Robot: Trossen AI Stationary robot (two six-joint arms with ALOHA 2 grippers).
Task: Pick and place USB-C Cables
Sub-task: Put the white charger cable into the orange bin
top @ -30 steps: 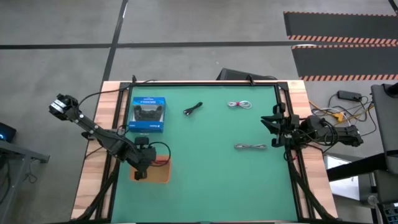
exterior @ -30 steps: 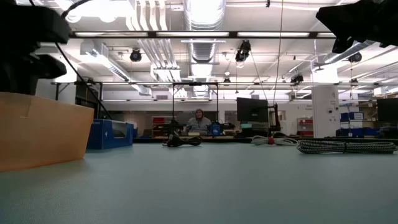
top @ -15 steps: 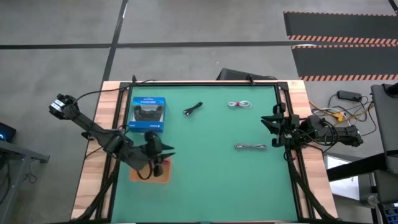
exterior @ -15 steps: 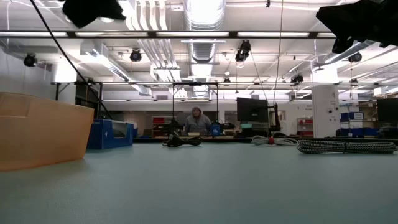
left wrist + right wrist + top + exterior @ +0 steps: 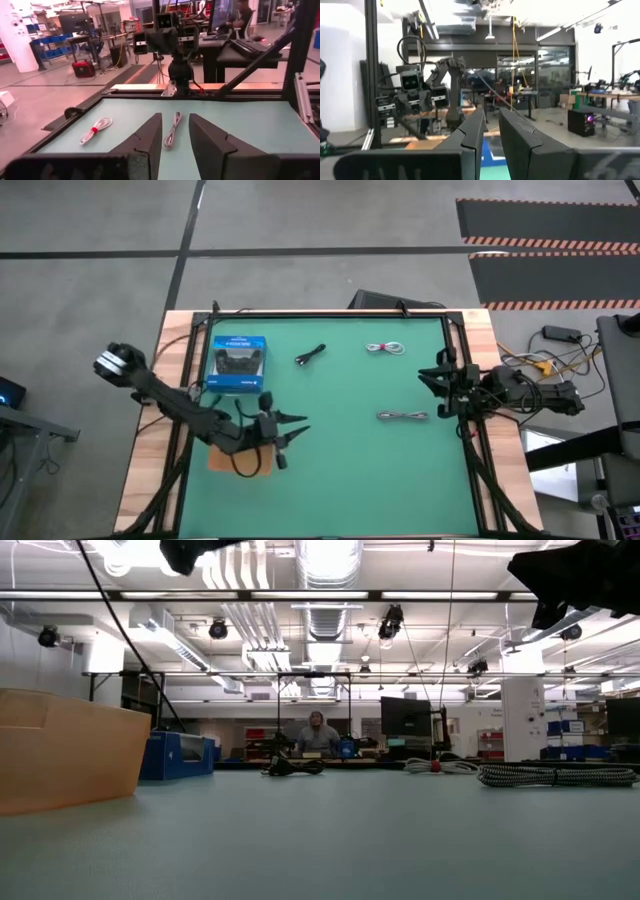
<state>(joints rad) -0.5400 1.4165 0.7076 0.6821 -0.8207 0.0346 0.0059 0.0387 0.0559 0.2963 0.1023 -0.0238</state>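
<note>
1. Cables are waiting on the green table [image 5: 340, 470]: three of them are lying loose, none being held.
2. Nearest, the left gripper [image 5: 288, 436] is hovering beside the orange-brown tray [image 5: 262, 465], fingers spread and empty.
3. Farther out, the grey cable [image 5: 402, 416] is lying near the idle right gripper [image 5: 432, 376], whose fingers are standing slightly apart.
4. Farthest, the black cable [image 5: 311, 355] is sitting beside the blue box [image 5: 238, 363], and the white cable well to the right.
5. Whether anything is lying in the tray is not visible.

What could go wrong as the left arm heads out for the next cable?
The left end effector, open and empty, hangs just past the orange tray; a low swing could clip its wall. The grey cable lies nearer the waiting right end effector, so reaching for it risks crowding that arm.
</note>
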